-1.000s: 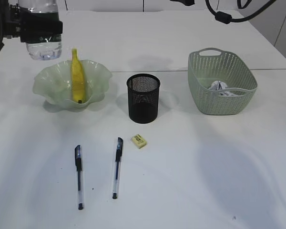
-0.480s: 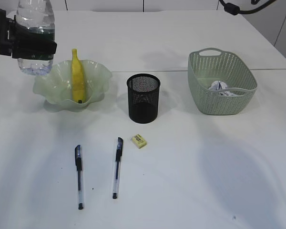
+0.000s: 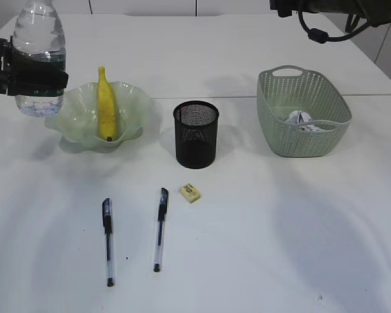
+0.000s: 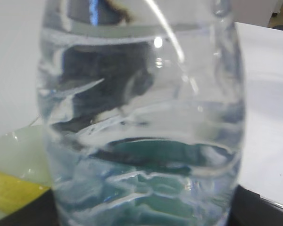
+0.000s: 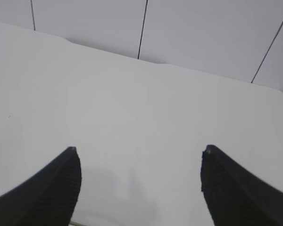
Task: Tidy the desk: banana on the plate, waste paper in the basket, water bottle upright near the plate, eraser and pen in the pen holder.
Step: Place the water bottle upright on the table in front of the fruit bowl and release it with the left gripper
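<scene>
Water bottle [image 3: 40, 55], upright at the upper left of the frame, is clenched around its dark-labelled waist by the left tool [image 3: 26, 77], base clear of the worktop [image 3: 247, 248] beside the plate [image 3: 133, 101]. It looks water-heavy, smooth and slippery; mid-body seems the safest hold. The right tool [image 5: 140, 181] stands released, empty.

My white desk [image 3: 260, 248] carries the plate [image 3: 133, 104], pen holder [image 3: 196, 134], basket [image 3: 303, 120], eraser [image 3: 190, 192], and two pens [image 3: 108, 241] nearer its front edge.
</scene>
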